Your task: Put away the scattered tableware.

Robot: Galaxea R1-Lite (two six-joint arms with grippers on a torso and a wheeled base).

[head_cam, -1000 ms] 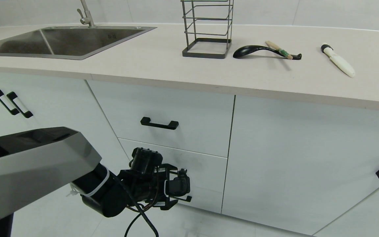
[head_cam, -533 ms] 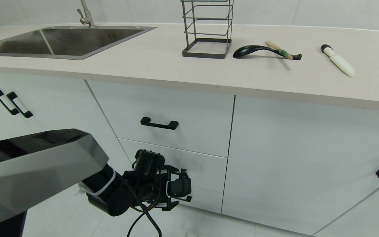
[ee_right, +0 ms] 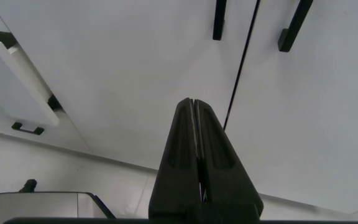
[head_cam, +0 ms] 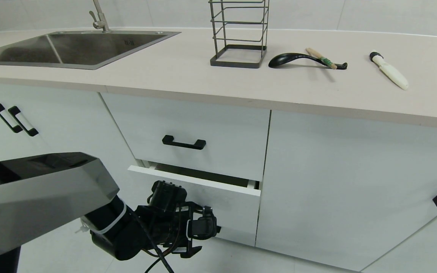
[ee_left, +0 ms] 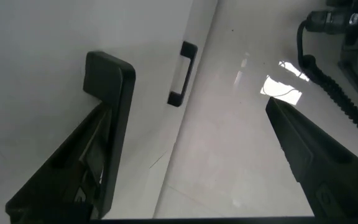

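Head view: 3 loose pieces lie on the surface (head_cam: 188, 72) at 1 o'clock, right of the wire rack (head_cam: 239, 36) at 12. The black ladle (head_cam: 292, 58) is nearest the rack. A wooden stick (head_cam: 321, 57) with a green band rests across the ladle's handle, touching it. The white utensil (head_cam: 390, 71) lies well apart, toward 2 o'clock. Sink (head_cam: 70, 47) at 11. The lower drawer (head_cam: 199, 187) at 6 o'clock stands slightly pulled out, with the left arm (head_cam: 127, 227) low at 7, just before its front.

Left pincer (ee_left: 194, 143): jaws wide, the drawer's handle between them. Right pincer (ee_right: 194, 155): fingers pressed together, empty, facing cabinet doors (ee_right: 135, 74).

Judgement: all 3 pieces look light and stiff. The ladle's arched handle clears the surface mid-span, so that is the best hold, but the stick would be disturbed and may roll. Lift the stick first, at its banded middle. The white utensil looks smooth and likely slippery: grip across the centre of its body.
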